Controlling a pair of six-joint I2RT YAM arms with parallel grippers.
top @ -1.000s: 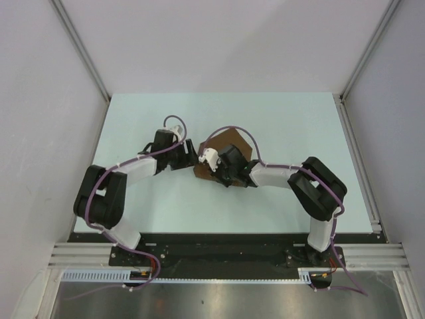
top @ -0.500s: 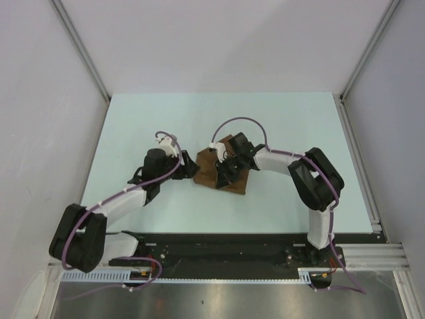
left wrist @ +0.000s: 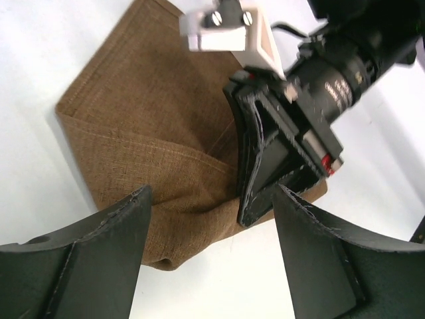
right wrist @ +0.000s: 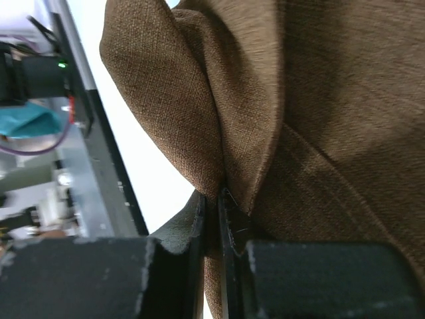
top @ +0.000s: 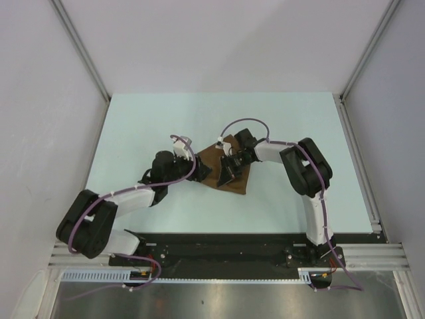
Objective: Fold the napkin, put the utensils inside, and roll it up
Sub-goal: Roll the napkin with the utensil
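Observation:
The brown napkin (top: 240,180) lies partly folded in the middle of the table, with a loose fold bulging at its near edge (left wrist: 159,166). My right gripper (top: 224,177) is shut on a fold of the cloth (right wrist: 312,126), the fabric pinched between its fingers (right wrist: 199,222). In the left wrist view that same gripper (left wrist: 269,166) stands on the napkin's right edge. My left gripper (top: 197,169) is open at the napkin's left side, its jaws wide (left wrist: 212,262) over the near edge and bare table, touching nothing. The utensils are out of view.
The pale table (top: 292,126) is bounded by white walls at the back and both sides. A black and metal rail (top: 219,244) with the arm bases runs along the near edge. Purple cables loop above both wrists.
The left arm has risen higher and its gripper now points at the napkin's left edge. The right gripper, still shut on the cloth, has stayed almost where it was.

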